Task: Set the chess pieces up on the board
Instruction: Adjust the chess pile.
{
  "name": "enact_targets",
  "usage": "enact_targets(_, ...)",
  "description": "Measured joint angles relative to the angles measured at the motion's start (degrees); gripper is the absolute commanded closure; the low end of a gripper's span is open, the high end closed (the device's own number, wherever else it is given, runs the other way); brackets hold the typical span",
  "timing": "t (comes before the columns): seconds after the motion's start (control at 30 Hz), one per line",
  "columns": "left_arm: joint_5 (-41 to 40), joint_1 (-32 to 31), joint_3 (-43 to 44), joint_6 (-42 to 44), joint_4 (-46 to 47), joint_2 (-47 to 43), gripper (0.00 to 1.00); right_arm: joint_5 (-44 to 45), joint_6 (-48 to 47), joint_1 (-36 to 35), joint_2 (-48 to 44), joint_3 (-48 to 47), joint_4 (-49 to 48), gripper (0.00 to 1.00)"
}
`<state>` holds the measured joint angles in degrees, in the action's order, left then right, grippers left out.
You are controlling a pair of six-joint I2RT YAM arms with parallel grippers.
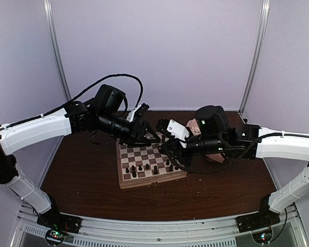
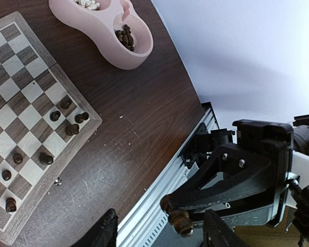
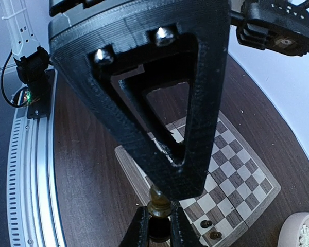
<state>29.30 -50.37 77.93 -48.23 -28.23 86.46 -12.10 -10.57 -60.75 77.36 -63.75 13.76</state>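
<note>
The board (image 1: 144, 154) lies mid-table with several dark chess pieces (image 1: 141, 169) along its near side. It also shows in the left wrist view (image 2: 20, 103) and in the right wrist view (image 3: 237, 170). My right gripper (image 3: 160, 226) is shut on a dark brown chess piece (image 3: 159, 205) and holds it in the air over the board's near right part (image 1: 171, 152). My left gripper (image 2: 159, 229) is open. Its fingers (image 2: 107, 231) stand on either side of that held piece (image 2: 179, 220) without touching it. In the top view the left gripper (image 1: 147, 135) hangs over the board's far edge.
A pink double bowl (image 2: 100, 49) stands right of the board, with dark pieces (image 2: 124, 37) in one cup and cream ones (image 2: 87, 4) in the other. Its rim shows in the right wrist view (image 3: 298, 229). The metal rail (image 1: 154, 226) runs along the near table edge.
</note>
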Motion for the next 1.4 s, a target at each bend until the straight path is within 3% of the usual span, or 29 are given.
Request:
enact_targets(0.57,5.2,-0.5,0.1,-2.3,1.5,2.6,0.65,3.5,-1.3,-0.4,1.0,-0.7,0.4,0.95)
enact_targets(0.7,5.7,-0.5,0.1,-2.6,1.8,3.0,0.81,3.5,-1.5,-0.4,1.1,-0.7,0.9,0.95)
enact_targets(0.93,6.0,-0.5,0.2,-2.7,2.4,3.9,0.96,4.1,-1.7,-0.4,1.2,-0.8,2.2,0.95)
enact_targets(1.1,6.2,-0.5,0.2,-2.7,2.5,4.2,1.0,4.6,-1.7,-0.6,1.2,-0.8,2.6,0.86)
enact_targets(1.27,5.8,-0.5,0.2,-2.1,2.4,4.2,1.0,4.9,-1.8,-0.6,1.2,-0.8,2.3,0.52)
enact_targets(1.4,2.3,-0.6,0.4,1.5,-1.0,4.2,1.0,6.2,-1.3,-0.6,0.0,0.5,0.5,0.43)
